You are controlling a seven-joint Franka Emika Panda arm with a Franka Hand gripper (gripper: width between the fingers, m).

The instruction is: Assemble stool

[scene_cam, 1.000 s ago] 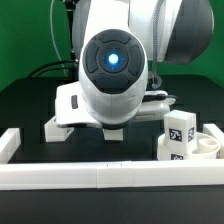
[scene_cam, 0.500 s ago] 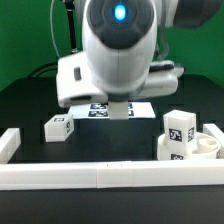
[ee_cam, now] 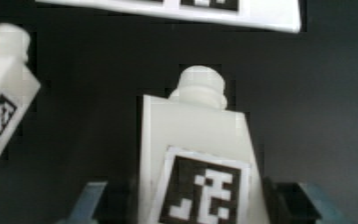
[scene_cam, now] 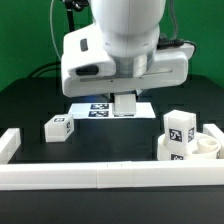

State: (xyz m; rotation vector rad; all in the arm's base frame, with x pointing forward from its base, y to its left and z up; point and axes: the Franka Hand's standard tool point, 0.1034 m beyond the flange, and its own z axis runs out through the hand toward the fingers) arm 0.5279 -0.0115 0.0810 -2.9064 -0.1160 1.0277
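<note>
My claw grips one tagged stool leg, lifted above the marker board. I judge this the carrying step (next comes lining its peg over a seat hole). Right, the seat holds one leg; another leg lies left.

No words, numbers or brand names can be read. The only printed signs are black-and-white square tags: on the marker board, on the loose leg, on the leg standing on the seat, on the side of the seat, and on the near leg in the wrist view.
</note>
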